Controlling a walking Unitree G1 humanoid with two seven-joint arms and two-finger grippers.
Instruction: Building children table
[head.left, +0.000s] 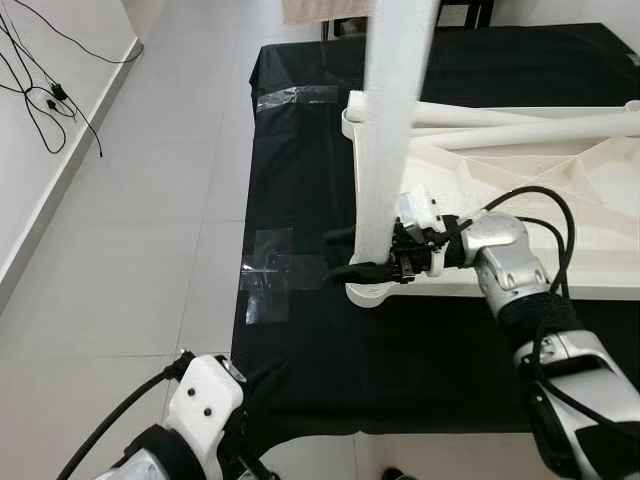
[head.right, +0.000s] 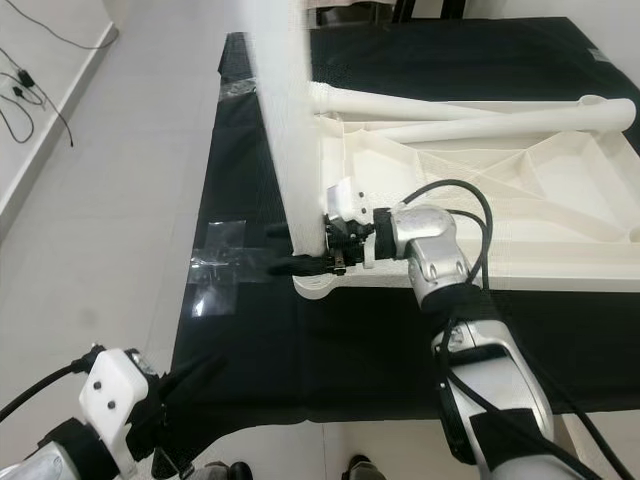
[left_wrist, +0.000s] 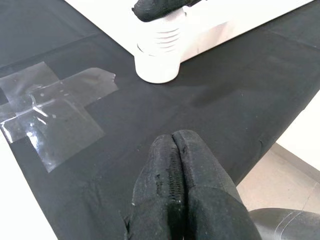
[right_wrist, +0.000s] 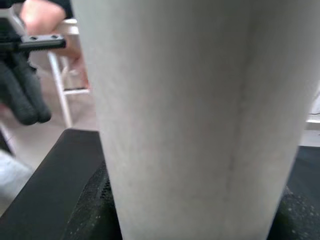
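Observation:
A white children's table (head.left: 560, 200) lies upside down on a black cloth (head.left: 400, 350) spread over a raised table. One white table leg (head.left: 385, 130) stands upright in the near left corner socket (left_wrist: 157, 60). My right gripper (head.left: 350, 252) is shut around this leg just above the socket, with black fingers (right_wrist: 92, 205) on either side of it. Two more white legs (head.left: 520, 125) lie across the table's far side. My left gripper (left_wrist: 175, 137) hangs low over the cloth's near edge, shut with nothing in it.
Patches of clear tape (head.left: 270, 270) hold the cloth down on its left side, with another patch (head.left: 295, 97) further back. White floor tiles (head.left: 130, 250) stretch to the left. Black cables (head.left: 50, 100) lie by the left wall.

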